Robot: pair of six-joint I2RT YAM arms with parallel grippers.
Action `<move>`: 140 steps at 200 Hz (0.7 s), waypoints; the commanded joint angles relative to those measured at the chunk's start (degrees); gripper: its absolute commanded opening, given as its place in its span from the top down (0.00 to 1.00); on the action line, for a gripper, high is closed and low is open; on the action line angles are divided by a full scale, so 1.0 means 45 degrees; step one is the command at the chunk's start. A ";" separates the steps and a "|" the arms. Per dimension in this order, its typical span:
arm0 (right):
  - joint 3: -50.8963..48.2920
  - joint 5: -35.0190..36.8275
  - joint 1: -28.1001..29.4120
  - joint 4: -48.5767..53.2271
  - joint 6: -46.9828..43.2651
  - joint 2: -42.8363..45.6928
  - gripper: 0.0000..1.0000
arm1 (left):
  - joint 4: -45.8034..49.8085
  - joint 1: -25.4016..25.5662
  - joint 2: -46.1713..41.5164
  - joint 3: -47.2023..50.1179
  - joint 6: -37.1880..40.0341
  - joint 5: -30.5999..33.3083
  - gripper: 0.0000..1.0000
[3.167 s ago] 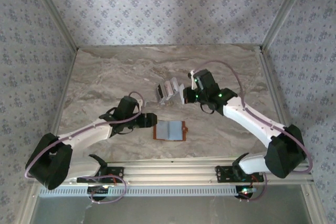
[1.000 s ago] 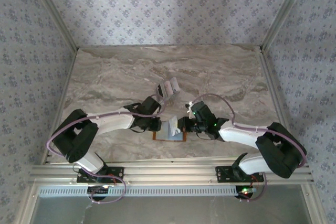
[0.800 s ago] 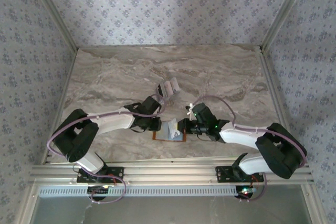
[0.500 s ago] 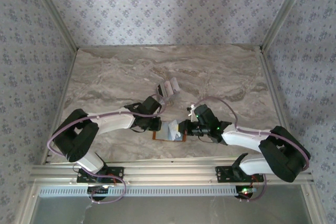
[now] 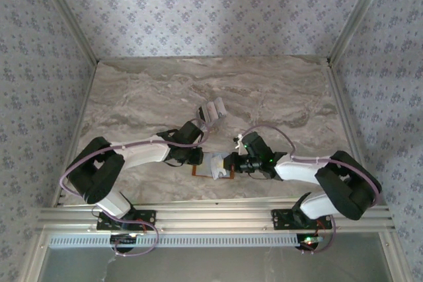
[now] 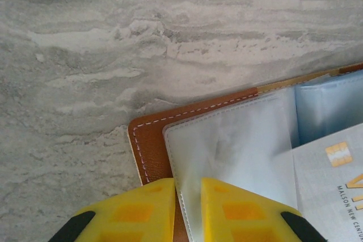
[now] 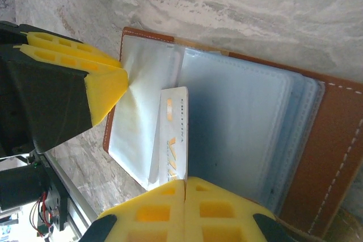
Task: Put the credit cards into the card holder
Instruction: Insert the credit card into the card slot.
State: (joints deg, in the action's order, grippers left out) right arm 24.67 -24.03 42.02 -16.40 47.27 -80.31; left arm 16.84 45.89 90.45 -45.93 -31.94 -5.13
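The tan card holder (image 5: 214, 167) lies open near the table's front edge. My left gripper (image 6: 188, 208) is partly open over the edge of a clear inner pocket (image 6: 227, 140), which lies flat on the brown leather (image 6: 148, 145). My right gripper (image 7: 185, 184) is shut on a white credit card (image 7: 173, 134) with gold lettering. The card's free end lies between the clear pocket and the grey-blue pockets (image 7: 238, 123). That card's corner (image 6: 334, 185) also shows in the left wrist view. The other credit cards (image 5: 212, 111) lie in a cluster farther back.
Both arms meet over the card holder, left gripper (image 5: 200, 158) and right gripper (image 5: 229, 163) almost facing each other. The left fingers (image 7: 105, 86) stand close to the card's far end. An aluminium rail (image 5: 218, 212) borders the marble table at the front.
The right gripper carried the card from the cluster to the holder, then lowered it into the open pockets. The left arm has held still on the pocket for the last second.
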 commanded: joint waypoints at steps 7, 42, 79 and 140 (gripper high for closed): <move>0.0239 -0.0148 -0.0126 -0.0222 0.0125 -0.0562 1.00 | 0.0632 0.0087 0.0347 -0.0125 0.0204 0.0280 0.82; 0.0500 0.0658 -0.0013 -0.0169 -0.0110 -0.0836 1.00 | 0.0607 0.0078 0.0388 -0.0144 0.0204 0.0241 0.82; 0.0721 0.1270 0.0221 -0.0523 -0.0006 -0.1197 1.00 | 0.0632 0.0090 0.0505 -0.0186 0.0204 0.0202 0.82; 0.0808 0.2051 0.0700 -0.1390 0.0556 -0.1964 1.00 | 0.0579 0.0095 0.0602 -0.0201 0.0178 0.0046 0.82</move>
State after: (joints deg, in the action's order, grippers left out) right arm 27.59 -18.46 44.07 -21.80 48.36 -87.22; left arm 16.93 45.89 91.20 -46.63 -31.94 -5.06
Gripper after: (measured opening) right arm 0.067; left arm 0.185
